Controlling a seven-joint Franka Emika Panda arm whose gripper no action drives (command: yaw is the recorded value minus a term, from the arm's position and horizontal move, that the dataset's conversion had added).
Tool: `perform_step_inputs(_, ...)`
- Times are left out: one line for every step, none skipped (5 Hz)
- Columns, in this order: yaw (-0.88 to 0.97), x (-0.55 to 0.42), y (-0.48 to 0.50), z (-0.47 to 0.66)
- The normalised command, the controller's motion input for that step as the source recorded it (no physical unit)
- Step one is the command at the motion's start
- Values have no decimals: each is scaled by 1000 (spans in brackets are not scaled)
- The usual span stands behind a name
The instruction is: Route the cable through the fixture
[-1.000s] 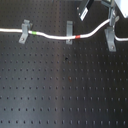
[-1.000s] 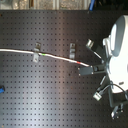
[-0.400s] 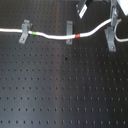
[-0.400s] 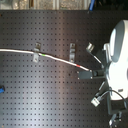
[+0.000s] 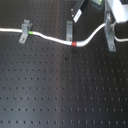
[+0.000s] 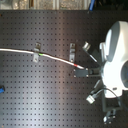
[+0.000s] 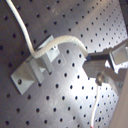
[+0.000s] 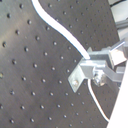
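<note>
Cable (image 5: 50, 37) crosses upper frame through one clip (image 5: 69, 31) on desk (image 5: 60, 90); hand (image 8: 95, 67) seemingly clamped on cable.

Cable (image 5: 50, 37) seemingly across one fixture (image 5: 69, 31)

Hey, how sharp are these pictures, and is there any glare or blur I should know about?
First exterior view: soft and low in detail, yet the cable stands out white against the dark board. Second exterior view: the white robot arm is bright, nearly washed out. First wrist view: the clip is blurred, with pale glare across the board. Second wrist view: edges are soft throughout.
</note>
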Motion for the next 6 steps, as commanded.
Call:
perform_step_inputs(131, -283, -31, 47)
perform_step_inputs(-257, -55, -303, 78)
perform_step_inputs(-814, 49, -243, 97)
perform_step_inputs(-828, 75, -224, 75)
perform_step_inputs(-757, 107, -276, 62)
perform_step_inputs(-568, 70, -485, 129)
